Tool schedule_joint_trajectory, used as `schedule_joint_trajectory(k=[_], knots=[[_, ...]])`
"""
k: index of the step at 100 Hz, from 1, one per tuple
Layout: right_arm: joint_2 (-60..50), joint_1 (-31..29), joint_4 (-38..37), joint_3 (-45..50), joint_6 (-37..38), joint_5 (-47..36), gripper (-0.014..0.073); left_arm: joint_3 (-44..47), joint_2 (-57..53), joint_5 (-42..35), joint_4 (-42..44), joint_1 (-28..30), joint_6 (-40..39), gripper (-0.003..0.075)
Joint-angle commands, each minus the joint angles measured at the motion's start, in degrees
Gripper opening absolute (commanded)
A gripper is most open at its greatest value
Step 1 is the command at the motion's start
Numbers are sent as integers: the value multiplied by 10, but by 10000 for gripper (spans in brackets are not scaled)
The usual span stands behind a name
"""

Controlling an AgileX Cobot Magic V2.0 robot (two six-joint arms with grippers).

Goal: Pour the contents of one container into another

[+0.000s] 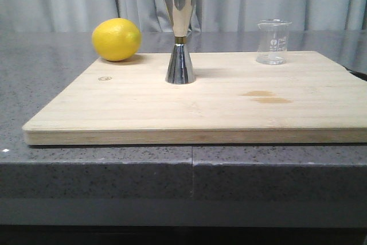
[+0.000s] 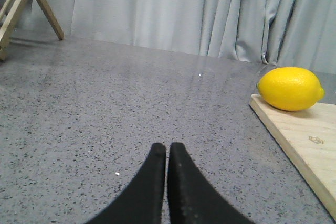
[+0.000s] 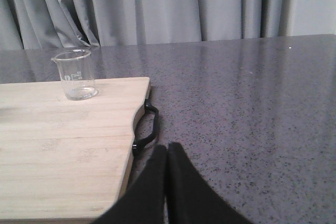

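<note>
The small clear glass beaker [image 1: 273,42] stood upright near the far right corner of the pale wooden cutting board [image 1: 229,113], well apart from the tall shiny steel hourglass jigger [image 1: 180,34] near the middle of the board, with a yellow lemon [image 1: 116,39] at the far left corner. Both the left gripper [image 2: 167,153] and the right gripper [image 3: 167,153] rested over the grey speckled desk [image 1: 46,73] off the board, jaws pressed closed and holding nothing. The reach would probably go best with the right jaws opened wide first, closing on the beaker's straight wall below the flared rim while keeping it level.
</note>
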Motion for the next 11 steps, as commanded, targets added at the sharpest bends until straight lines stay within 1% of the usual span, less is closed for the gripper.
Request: schedule_joint_trajectory(k=[1, 11], knots=[[-12, -3, -2, 15, 1, -48, -69, 12, -14, -42, -5, 2, -1, -21], [-12, -3, -2, 15, 1, -48, -69, 12, -14, -42, -5, 2, -1, -21]])
